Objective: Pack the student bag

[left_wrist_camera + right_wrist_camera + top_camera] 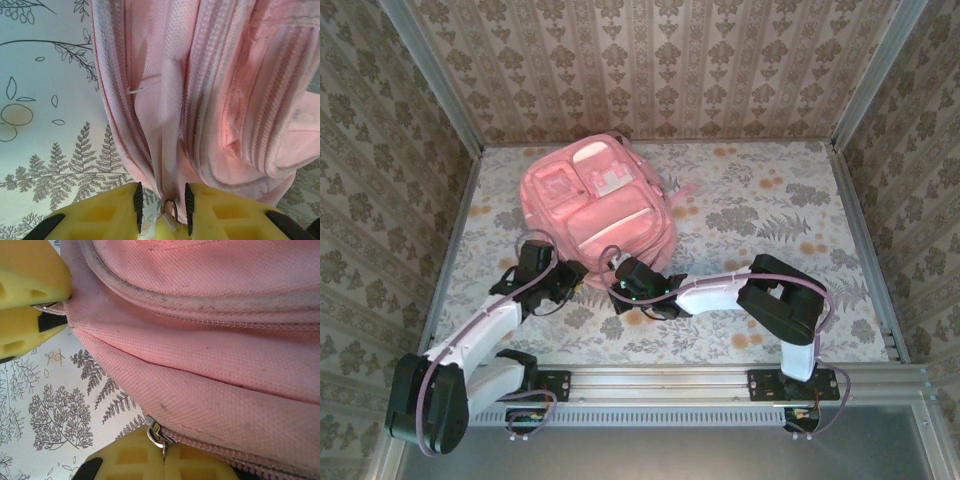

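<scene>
Student bag (595,205): lies flat on the fern-print table (770,230), a little left of centre, front pockets up, with its near edge at both grippers.
Left gripper (161,196): jaws narrowed onto the bag's near seam, fabric not yet pinched (a metal ring (170,207) sits between the pads).
Right gripper (164,456): jaws closed on a zip pull (156,434) at the bag's edge, just beside the left one.

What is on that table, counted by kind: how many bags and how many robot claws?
Student bag, pink: 1
Grippers: 2, the left gripper and the right gripper
Total: 3
</scene>
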